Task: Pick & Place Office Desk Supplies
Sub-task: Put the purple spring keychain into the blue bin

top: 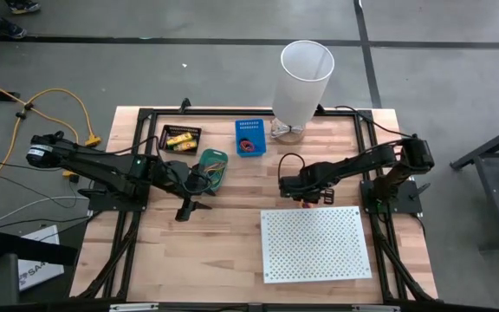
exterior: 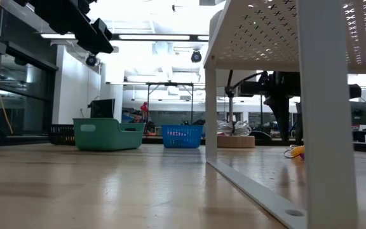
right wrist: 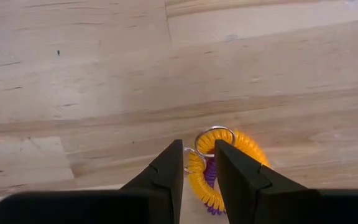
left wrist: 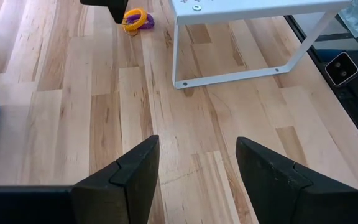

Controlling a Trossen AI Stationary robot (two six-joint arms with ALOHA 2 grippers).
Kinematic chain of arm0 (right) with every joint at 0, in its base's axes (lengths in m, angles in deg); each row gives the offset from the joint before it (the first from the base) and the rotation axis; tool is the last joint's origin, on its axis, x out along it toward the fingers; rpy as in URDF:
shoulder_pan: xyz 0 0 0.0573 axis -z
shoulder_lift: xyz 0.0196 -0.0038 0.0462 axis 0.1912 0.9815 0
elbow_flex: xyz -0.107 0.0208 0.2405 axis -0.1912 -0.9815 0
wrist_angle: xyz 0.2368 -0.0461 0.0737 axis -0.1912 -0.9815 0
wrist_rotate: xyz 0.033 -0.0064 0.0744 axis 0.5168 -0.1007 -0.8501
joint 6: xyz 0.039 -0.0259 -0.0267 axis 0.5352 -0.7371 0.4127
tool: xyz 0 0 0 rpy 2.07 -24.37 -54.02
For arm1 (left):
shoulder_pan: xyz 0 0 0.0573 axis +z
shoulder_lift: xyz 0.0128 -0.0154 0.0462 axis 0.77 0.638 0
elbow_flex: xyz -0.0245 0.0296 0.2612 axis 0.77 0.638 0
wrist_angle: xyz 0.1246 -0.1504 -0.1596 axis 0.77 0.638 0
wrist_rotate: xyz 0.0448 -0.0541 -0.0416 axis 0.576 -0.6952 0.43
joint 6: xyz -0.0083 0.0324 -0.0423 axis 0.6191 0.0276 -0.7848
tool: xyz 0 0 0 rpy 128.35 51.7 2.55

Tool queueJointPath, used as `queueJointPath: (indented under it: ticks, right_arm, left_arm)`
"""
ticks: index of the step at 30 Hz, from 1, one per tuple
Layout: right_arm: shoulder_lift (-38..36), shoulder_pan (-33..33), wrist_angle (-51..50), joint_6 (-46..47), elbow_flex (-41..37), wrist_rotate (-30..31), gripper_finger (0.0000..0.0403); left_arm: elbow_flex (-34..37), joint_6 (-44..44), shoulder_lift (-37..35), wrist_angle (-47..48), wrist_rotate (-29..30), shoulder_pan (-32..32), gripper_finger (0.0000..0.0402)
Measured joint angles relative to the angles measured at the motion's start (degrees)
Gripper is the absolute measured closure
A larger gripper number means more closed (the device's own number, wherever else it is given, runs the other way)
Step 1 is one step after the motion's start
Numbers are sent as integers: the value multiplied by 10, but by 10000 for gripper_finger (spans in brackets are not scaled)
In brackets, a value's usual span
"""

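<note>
Filling the near side of the table at about five o'clock, the white perforated board (top: 316, 243) is standing on its thin legs over the wooden table (top: 206, 251). Just off its far edge, near the table's centre, the right gripper (top: 304, 202) is reaching down over a coiled yellow-and-purple loop with a metal ring (right wrist: 219, 165) that is lying on the wood. In the right wrist view its two dark fingers (right wrist: 166, 171) are standing only a narrow gap apart, straddling the ring and the coil's edge; whether they are actually pinching it cannot be told.

Over toward nine o'clock, the left gripper (top: 189, 208) is hovering above bare planks with its jaws spread wide and nothing between them.

Along the far edge, a black tray (top: 181, 139) is holding yellow packs at eleven o'clock, a green bin (top: 210, 167) is sitting just nearer, a blue basket (top: 249, 136) is holding red loops at twelve o'clock, and the tall white lamp (top: 302, 82) is standing beside it at about one o'clock.
</note>
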Motion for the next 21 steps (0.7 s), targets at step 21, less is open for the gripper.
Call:
queueJointPath:
  ticks: [21]
  right_arm:
    - [28, 3, 17, 26, 0, 5, 323]
  left_arm:
    - [0, 0, 0, 0, 0, 0, 195]
